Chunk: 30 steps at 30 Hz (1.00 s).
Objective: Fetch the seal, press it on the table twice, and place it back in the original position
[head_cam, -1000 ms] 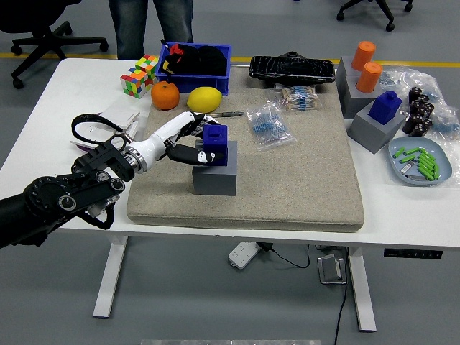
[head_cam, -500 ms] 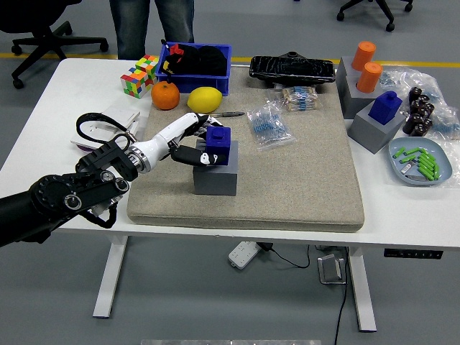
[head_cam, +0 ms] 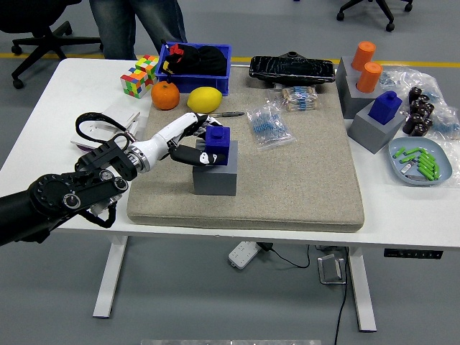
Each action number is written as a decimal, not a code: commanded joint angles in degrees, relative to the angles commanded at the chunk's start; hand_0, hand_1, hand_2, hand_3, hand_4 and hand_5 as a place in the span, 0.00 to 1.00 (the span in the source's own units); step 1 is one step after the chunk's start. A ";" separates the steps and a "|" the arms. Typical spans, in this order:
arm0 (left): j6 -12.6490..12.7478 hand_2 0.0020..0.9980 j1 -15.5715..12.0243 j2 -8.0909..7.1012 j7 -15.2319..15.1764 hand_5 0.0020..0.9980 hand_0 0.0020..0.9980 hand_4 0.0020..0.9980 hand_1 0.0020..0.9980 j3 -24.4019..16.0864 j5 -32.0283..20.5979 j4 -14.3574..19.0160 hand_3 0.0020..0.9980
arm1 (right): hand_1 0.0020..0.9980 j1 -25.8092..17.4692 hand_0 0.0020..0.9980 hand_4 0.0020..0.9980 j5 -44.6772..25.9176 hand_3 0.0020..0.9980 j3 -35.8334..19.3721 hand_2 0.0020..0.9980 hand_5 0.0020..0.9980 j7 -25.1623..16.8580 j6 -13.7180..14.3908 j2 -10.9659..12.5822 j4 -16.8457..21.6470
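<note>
A blue seal (head_cam: 219, 144) sits upright in the top of a grey block (head_cam: 215, 178) on the left part of the tan mat (head_cam: 287, 194). My left hand (head_cam: 206, 141) reaches in from the left and is shut on the seal. Its thumb lies across the seal's near face and its white fingers (head_cam: 188, 123) curl round the far side. The black forearm (head_cam: 72, 198) hangs over the table's left front edge. No right arm shows.
An orange (head_cam: 165, 95), a lemon (head_cam: 204, 99), a pen (head_cam: 228, 113) and a bag of small parts (head_cam: 267, 123) lie just behind the block. At the right stand another blue seal (head_cam: 386, 106) and orange seals (head_cam: 366, 66). A person's legs (head_cam: 136, 21) are at the far edge.
The seal has barely moved with my hand, and still sits in the grey block. The person at the far side has shifted left.
</note>
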<state>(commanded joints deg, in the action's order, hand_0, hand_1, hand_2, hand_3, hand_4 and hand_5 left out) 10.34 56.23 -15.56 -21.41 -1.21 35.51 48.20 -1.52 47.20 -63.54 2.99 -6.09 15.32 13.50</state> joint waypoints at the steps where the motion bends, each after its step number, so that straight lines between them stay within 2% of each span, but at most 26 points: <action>1: -0.04 0.49 0.00 -0.03 -0.01 0.00 0.65 0.73 0.55 -0.04 -0.06 0.02 0.59 | 0.68 0.00 0.73 0.72 0.00 0.62 0.01 0.65 0.51 -0.01 0.01 0.00 0.01; 12: -0.39 0.49 0.01 -0.09 0.08 0.00 0.65 0.75 0.54 -0.40 -0.35 -0.10 0.59 | 0.68 0.08 0.73 0.72 0.01 0.62 -0.07 0.65 0.51 0.00 -0.01 -0.05 -0.02; 13: -0.42 0.50 -0.02 -0.09 0.12 0.00 0.68 0.81 0.57 -0.42 -0.33 -0.09 0.60 | 0.68 0.08 0.73 0.72 0.01 0.62 -0.09 0.65 0.51 0.01 0.01 -0.05 -0.03; 18: -0.74 0.50 -0.16 -0.17 0.31 0.00 0.68 0.81 0.57 -0.50 -0.30 -0.02 0.60 | 0.68 0.06 0.73 0.72 -0.04 0.62 0.04 0.65 0.51 -0.01 -0.01 -0.07 -0.02; 19: -0.80 0.51 -0.17 -0.20 0.33 0.00 0.71 0.87 0.61 -0.50 -0.34 0.01 0.60 | 0.68 0.05 0.73 0.72 -0.05 0.62 0.10 0.65 0.51 -0.01 -0.03 -0.08 -0.02; 30: -1.52 0.51 -0.25 -0.56 0.18 0.00 0.72 0.88 0.61 -0.44 -1.07 0.06 0.60 | 0.68 0.10 0.74 0.72 -0.17 0.62 0.45 0.65 0.51 -0.05 -0.02 -0.04 -0.01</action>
<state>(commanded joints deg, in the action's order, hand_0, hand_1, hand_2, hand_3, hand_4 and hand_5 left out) 8.83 55.98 -16.11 -21.23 -1.65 34.44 48.26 -1.41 47.03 -63.08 2.94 -6.11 15.28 13.49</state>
